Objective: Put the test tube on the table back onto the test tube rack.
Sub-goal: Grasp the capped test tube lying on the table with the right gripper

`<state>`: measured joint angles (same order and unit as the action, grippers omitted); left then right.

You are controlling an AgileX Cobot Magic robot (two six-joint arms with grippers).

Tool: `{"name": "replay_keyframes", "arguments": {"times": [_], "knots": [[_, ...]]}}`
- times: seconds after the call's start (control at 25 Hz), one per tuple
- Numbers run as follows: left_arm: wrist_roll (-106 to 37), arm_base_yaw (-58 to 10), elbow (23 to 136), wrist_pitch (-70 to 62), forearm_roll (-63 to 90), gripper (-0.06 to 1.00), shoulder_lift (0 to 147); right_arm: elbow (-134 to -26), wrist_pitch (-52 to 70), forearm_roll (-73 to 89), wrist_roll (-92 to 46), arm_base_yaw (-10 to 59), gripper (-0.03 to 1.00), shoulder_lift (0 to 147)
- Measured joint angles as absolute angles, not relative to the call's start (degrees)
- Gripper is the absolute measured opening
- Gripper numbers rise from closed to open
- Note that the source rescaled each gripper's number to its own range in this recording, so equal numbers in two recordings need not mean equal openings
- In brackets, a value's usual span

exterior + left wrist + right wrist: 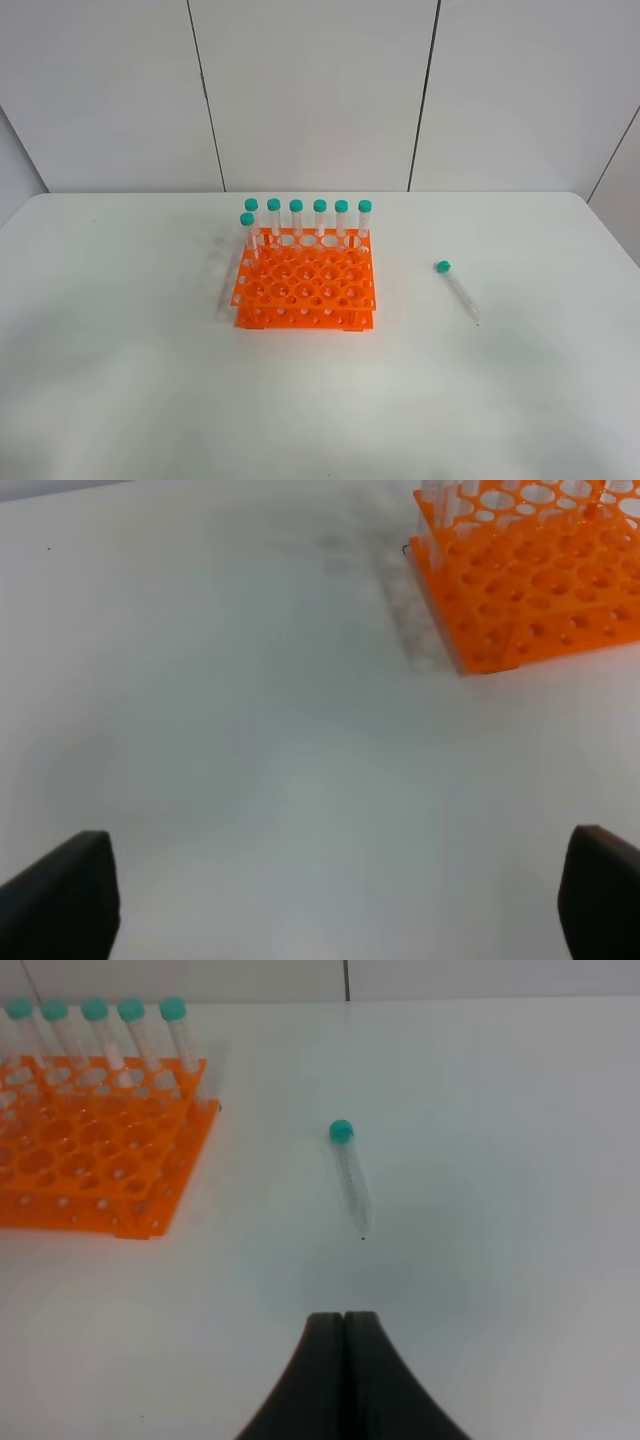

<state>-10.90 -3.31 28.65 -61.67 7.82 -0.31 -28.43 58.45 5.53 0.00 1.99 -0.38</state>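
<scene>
From up high, the test tube (pixel 457 290) lies flat on the white desk (pixel 120 380). It is at 3 o'clock from the orange test tube rack (pixel 305 280), well apart. No arm shows here.

In the left wrist view, the left gripper (pixel 330 900) is spread wide and holds nothing. The rack is cut off, and the loose tube is not seen.

In the right wrist view, the right gripper (pixel 345 1360) is pinched tight on nothing, with the tube ahead of it. I think it should open first, then pinch the tube's middle softly. The clear tip is hard to see.
</scene>
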Motion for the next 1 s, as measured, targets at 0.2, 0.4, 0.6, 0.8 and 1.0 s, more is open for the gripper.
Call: {"name": "replay_keyframes", "arguments": {"times": [0.2,0.4,0.6,0.8,1.0], "knots": [[-10.9,-3.3,28.6,-61.7,7.8,0.95,-0.3,-28.4,58.5,5.5,0.0,2.0,0.0,-0.4],[-10.9,-3.3,28.6,-61.7,7.8,0.95,-0.3,-28.4,58.5,5.5,0.0,2.0,0.0,-0.4],[-10.9,-3.3,28.6,-61.7,7.8,0.95,-0.3,-28.4,58.5,5.5,0.0,2.0,0.0,-0.4],[-10.9,-3.3,28.6,-61.7,7.8,0.95,-0.3,-28.4,58.5,5.5,0.0,2.0,0.0,-0.4],[-10.9,-3.3,28.6,-61.7,7.8,0.95,-0.3,-28.4,58.5,5.5,0.0,2.0,0.0,-0.4]]}}
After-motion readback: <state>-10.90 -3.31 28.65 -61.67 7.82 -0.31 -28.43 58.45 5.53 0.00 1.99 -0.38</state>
